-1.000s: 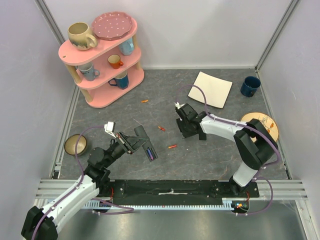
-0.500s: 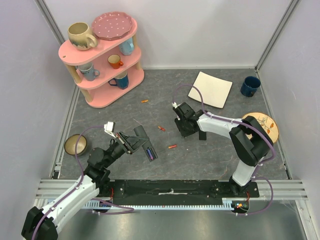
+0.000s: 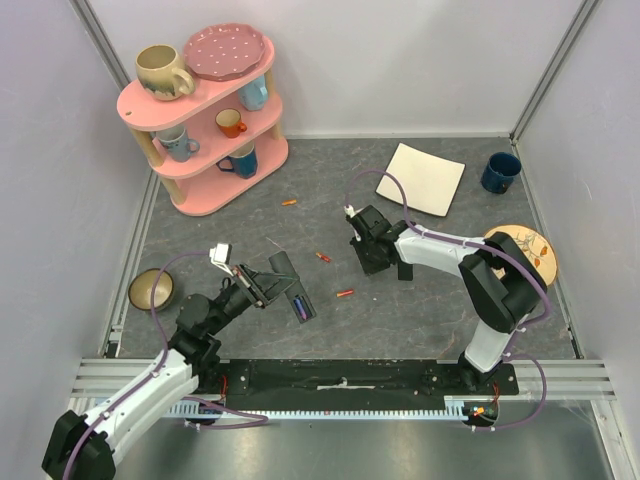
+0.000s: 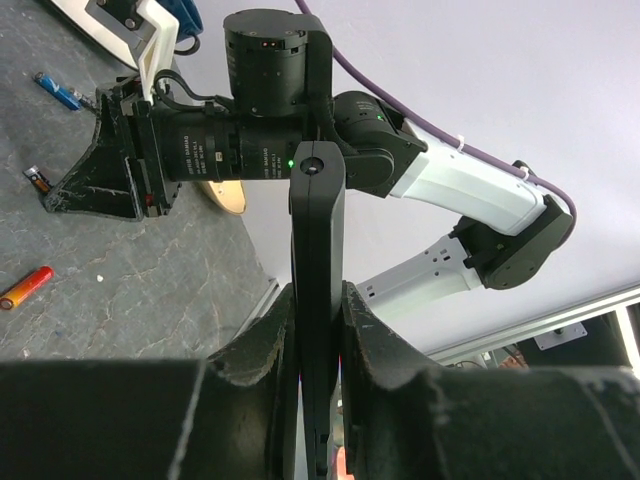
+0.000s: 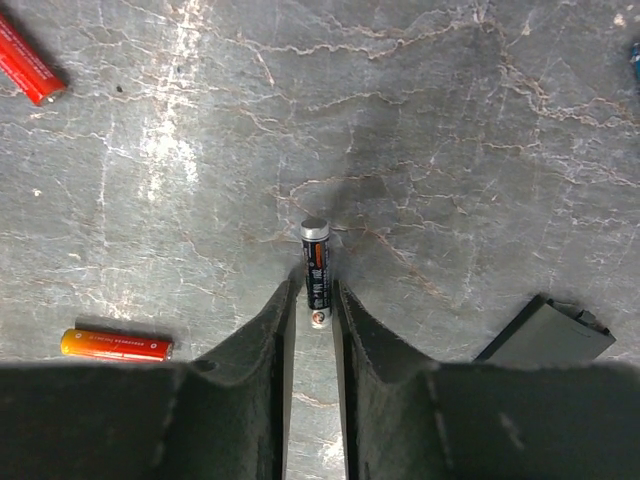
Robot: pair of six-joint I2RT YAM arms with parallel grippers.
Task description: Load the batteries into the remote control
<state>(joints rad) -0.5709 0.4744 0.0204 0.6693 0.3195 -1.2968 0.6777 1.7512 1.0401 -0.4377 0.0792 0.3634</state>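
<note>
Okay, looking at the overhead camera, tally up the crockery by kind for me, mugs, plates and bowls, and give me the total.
Mugs: 6 (beige mug, light blue mug, orange mug, grey mug, left navy mug, right navy mug)
Plates: 3 (pink round plate, white square plate, round painted plate)
Bowls: 1 (tan bowl)
Total: 10

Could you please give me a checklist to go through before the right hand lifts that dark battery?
1. The left hand clamps the remote control: ok.
2. The dark battery lies between the jaws of the right hand: ok.
3. Right hand firmly closed on it: cannot tell.
4. The orange battery lies clear of that hand: ok.
5. Free slot in the remote's recess: cannot tell.
</note>
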